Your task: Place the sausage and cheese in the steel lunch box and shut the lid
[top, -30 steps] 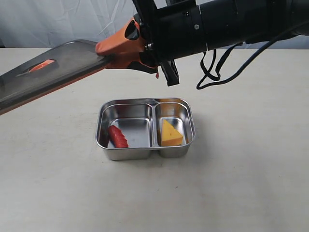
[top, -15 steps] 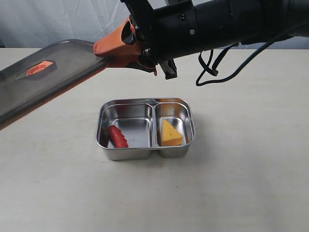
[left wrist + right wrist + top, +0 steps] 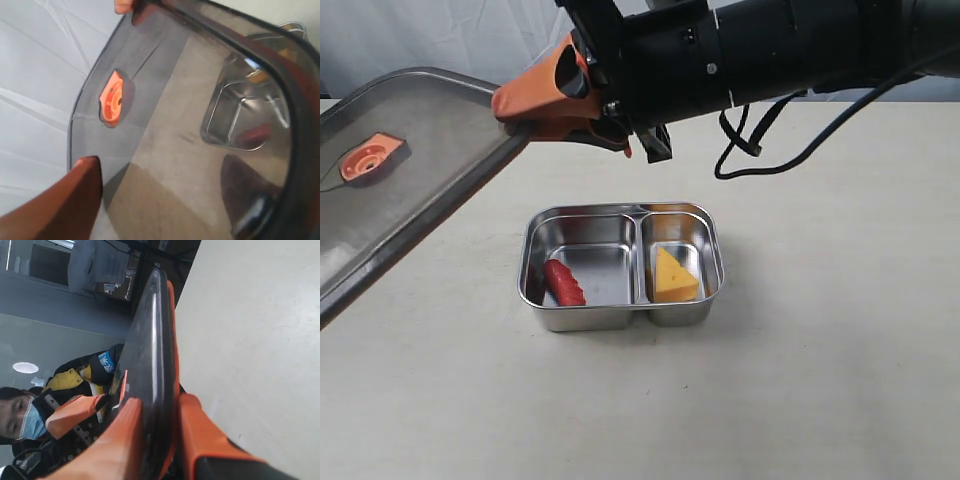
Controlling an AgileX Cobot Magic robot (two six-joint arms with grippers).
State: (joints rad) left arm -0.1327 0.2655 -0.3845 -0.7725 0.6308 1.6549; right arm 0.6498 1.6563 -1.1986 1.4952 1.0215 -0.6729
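The steel lunch box (image 3: 711, 252) stands open on the table. The red sausage (image 3: 563, 283) lies in its left compartment and the yellow cheese (image 3: 674, 275) in its right one. The dark lid (image 3: 415, 190), with its orange valve tab (image 3: 370, 158), hangs tilted above the table to the box's left. My right gripper (image 3: 515, 112) (image 3: 160, 401) is shut on the lid's edge. My left gripper (image 3: 165, 200) is out of the exterior view; its fingers stand wide apart, one on each side of the lid (image 3: 165, 115). Through the lid I see the box (image 3: 225, 115) and sausage (image 3: 255, 136).
The right arm's black cables (image 3: 760, 140) hang behind the box. A white cloth backdrop (image 3: 420, 40) runs along the table's far edge. A person in a face mask (image 3: 22, 415) stands beyond the lid in the right wrist view.
My right gripper has moved left and slightly up with the lid. The lid has rolled so that more of its top face and valve tab show. Box, sausage and cheese have not moved.
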